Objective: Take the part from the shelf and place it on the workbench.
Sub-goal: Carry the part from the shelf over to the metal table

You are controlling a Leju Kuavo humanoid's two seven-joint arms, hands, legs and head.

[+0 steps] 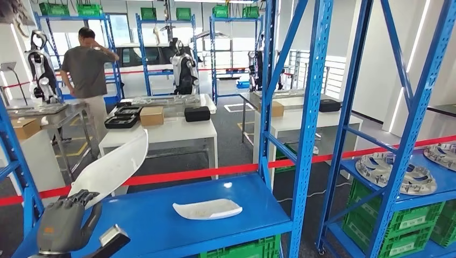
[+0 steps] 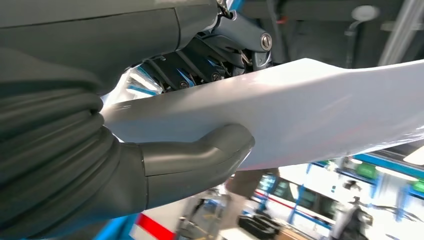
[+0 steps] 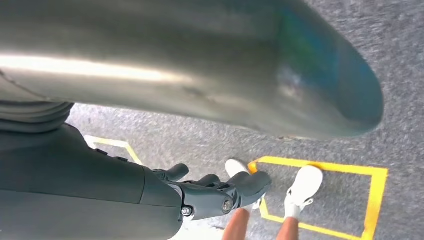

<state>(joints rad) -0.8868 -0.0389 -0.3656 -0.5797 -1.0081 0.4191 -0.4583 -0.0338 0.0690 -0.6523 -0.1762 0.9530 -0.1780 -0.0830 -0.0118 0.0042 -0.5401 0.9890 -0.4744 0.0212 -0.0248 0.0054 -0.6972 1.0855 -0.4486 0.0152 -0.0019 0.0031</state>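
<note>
My left hand (image 1: 64,220) is raised over the left end of the blue shelf (image 1: 161,226) and grips a long curved white part (image 1: 115,164) that sticks up and away from it. In the left wrist view the thumb (image 2: 200,155) presses under the white part (image 2: 310,110) and the dark fingers (image 2: 195,70) close over its top. A second, smaller white part (image 1: 207,209) lies flat on the shelf board. My right hand (image 3: 215,192) hangs over the grey floor with its fingers loosely curled and nothing in them.
Blue shelf uprights (image 1: 312,107) stand just right of the shelf board, with round metal parts (image 1: 395,172) on the neighbouring shelf. A red tape barrier (image 1: 215,172) runs behind. White workbenches (image 1: 166,131) with boxes stand beyond it. A person (image 1: 88,70) stands at the back left; another person's legs (image 3: 295,200) are near my right hand.
</note>
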